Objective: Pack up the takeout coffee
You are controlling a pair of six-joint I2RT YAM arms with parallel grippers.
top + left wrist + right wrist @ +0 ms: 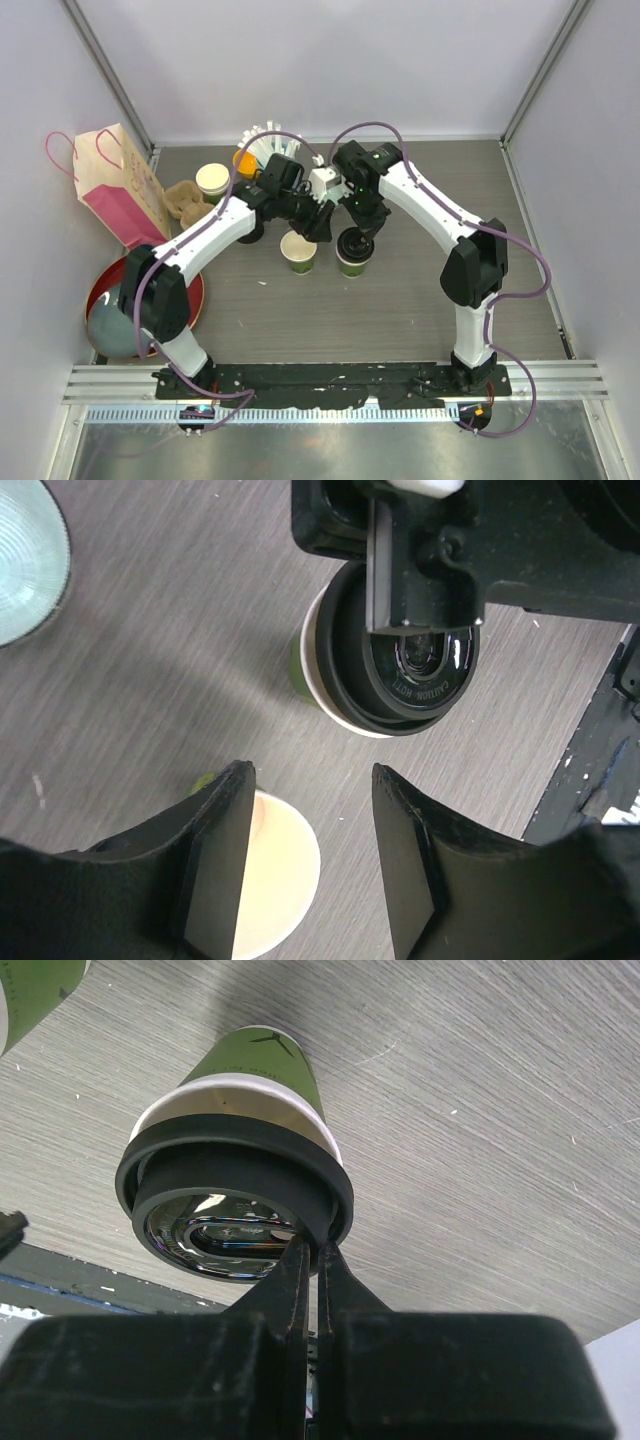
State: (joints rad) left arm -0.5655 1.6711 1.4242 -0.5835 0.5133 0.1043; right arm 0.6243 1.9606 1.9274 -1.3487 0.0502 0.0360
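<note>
As seen from above, cups: side by side mid-table (400,310), just apart.
Open cup (298,250): uncovered, cream inside.
Lidded cup (255,1060): black lid (240,1160) on top, slightly askew.
Right gripper (312,1250): nearly closed, pinching lid rim.
Left gripper (312,775): half open, holding nothing, above open cup.

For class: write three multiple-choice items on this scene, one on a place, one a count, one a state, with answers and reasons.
1. Where does the pink bag stand? A far left; B far right; C between the cups.
2. How many of the two centre green cups carry a lid? A none; B one; C two.
3. The left gripper is: A open; B shut on a straw; C shut on a lid.
1 A: it stands far left in the top view. 2 B: only the right-hand cup wears a black lid. 3 A: its fingers stand apart.
</note>
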